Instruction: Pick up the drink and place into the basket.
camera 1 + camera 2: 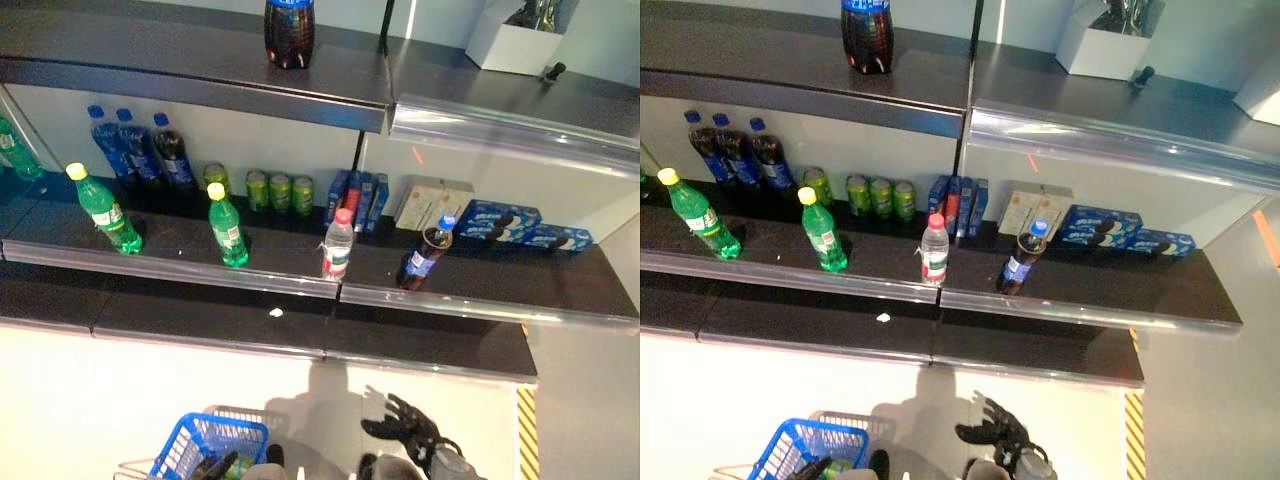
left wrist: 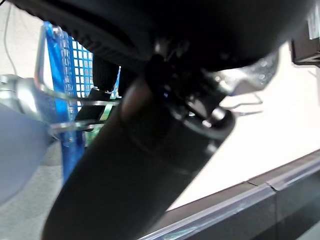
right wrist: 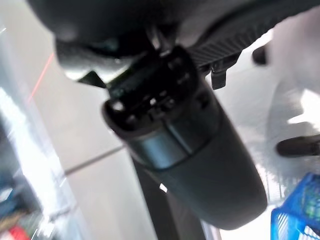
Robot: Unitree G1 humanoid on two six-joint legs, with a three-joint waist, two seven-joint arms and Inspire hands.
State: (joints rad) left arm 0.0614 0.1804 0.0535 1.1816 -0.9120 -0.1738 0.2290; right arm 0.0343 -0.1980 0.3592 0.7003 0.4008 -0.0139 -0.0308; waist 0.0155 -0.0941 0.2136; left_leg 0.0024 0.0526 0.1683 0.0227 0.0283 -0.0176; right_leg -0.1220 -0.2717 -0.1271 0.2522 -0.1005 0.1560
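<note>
Drinks stand on the middle shelf (image 1: pixel 300 285): two green bottles (image 1: pixel 228 228) with yellow caps, a clear bottle with a red cap (image 1: pixel 338 245) and a dark cola bottle with a blue cap (image 1: pixel 423 254) that leans. My right hand (image 1: pixel 405 428) is low in front of the shelf, open and empty, with its fingers spread. The blue basket (image 1: pixel 200 438) hangs at the lower left. My left hand (image 2: pixel 150 150) is shut on its wire handles (image 2: pixel 75 100). Something dark and green lies inside the basket.
Dark bottles (image 1: pixel 140 150), green cans (image 1: pixel 280 190), blue boxes (image 1: pixel 355 200), a beige box (image 1: pixel 432 203) and blue packs (image 1: pixel 520 225) line the back of the shelf. A cola bottle (image 1: pixel 289 30) and a white box (image 1: pixel 515 40) stand on the upper shelf. Striped tape (image 1: pixel 527 430) marks the floor at the right.
</note>
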